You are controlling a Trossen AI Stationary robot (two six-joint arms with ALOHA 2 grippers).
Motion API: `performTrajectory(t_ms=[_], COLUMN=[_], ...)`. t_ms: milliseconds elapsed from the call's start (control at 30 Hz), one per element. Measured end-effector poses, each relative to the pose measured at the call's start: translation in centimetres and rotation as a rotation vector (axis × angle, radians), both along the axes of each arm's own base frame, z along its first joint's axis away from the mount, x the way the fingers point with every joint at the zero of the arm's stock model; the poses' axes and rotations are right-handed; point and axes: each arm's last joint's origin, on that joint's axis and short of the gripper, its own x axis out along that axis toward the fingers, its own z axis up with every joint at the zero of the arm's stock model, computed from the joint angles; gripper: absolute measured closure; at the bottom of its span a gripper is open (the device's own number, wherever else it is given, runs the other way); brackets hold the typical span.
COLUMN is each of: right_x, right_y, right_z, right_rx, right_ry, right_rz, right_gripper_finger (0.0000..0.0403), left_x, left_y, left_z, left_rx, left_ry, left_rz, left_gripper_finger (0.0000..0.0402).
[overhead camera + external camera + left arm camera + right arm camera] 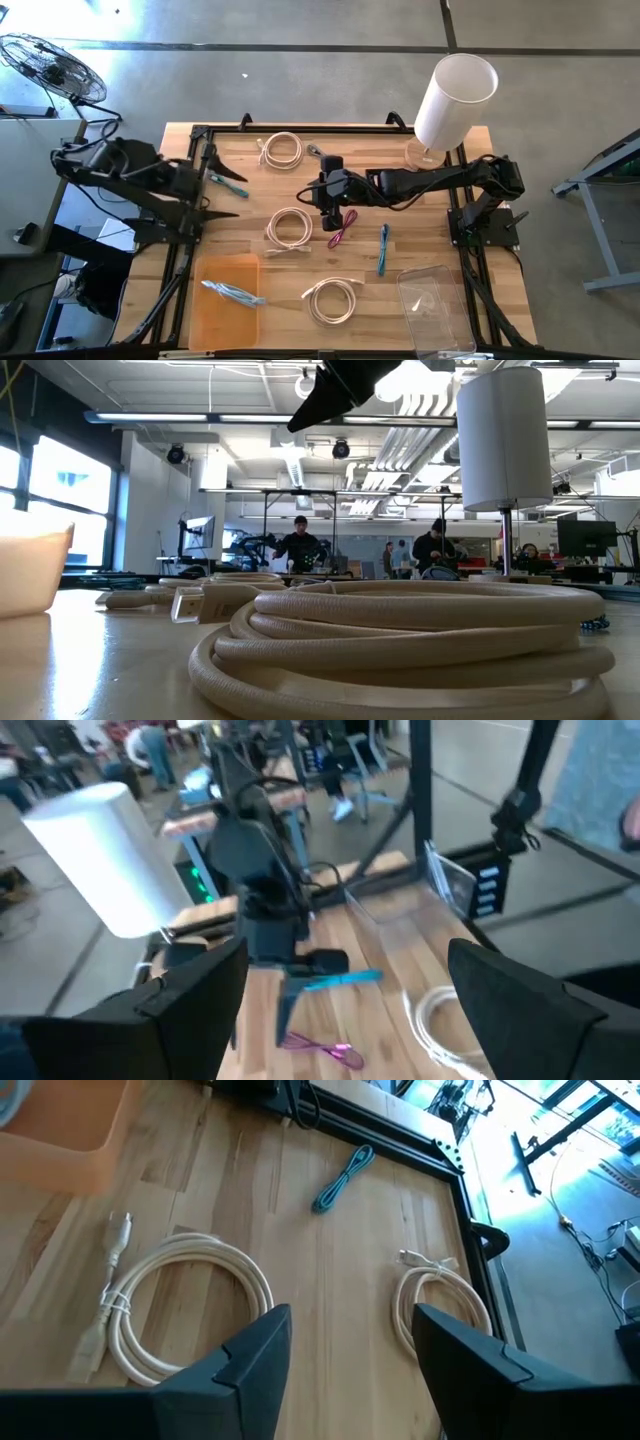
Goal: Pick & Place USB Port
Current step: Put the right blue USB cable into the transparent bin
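We see right end effector (331, 207) spread, empty, hovering mid-tabletop (400, 250); coiled cream USB cable (290, 228) just beside, below it, likely next pick. Orange plastic tray (228, 290) farther off already holds teal cable bundle (233, 292). Left end effector (222, 197) spread, waiting at edge.

You are looking at a wooden table (300, 190) carrying three coiled white cables (291, 228), teal cables (383, 248), a pink cable (341, 229), an orange tray (226, 300), a clear bin (435, 310) and a white lamp (452, 102).
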Motion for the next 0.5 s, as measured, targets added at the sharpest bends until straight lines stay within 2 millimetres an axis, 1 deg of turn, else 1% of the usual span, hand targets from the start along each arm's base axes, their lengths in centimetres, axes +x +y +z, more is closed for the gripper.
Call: performTrajectory(t_ms=[133, 200, 300, 333, 400, 500], right_x=[0.18, 0.23, 0.27, 0.30, 0.35, 0.34], right_y=[0.01, 0.09, 0.25, 0.29, 0.16, -0.05], right_z=[0.26, 0.32, 0.32, 0.35, 0.44, 0.51], right_rx=[0.011, 0.084, 0.239, 0.263, 0.265, 0.221], right_ry=[-0.036, -0.063, -0.094, -0.101, -0.115, -0.130], right_rz=[-0.005, -0.032, -0.067, -0.066, -0.079, -0.137], right_gripper_finger=[0.0203, 0.0203, 0.0201, 0.0201, 0.0202, 0.0203], left_x=[0.03, 0.08, 0.27, 0.33, 0.52, 0.54], left_y=[0.08, 0.07, 0.01, -0.01, -0.07, -0.08], left_z=[0.10, 0.04, -0.02, -0.05, -0.11, -0.12], left_rx=[0.002, 0.004, 0.006, 0.006, 0.008, 0.008], left_ry=[-0.012, -0.006, -0.001, 0.001, 0.006, 0.007], left_rz=[0.030, 0.032, 0.032, 0.032, 0.032, 0.033], left_gripper_finger=[0.0062, 0.0062, 0.0062, 0.0062, 0.0062, 0.0062])
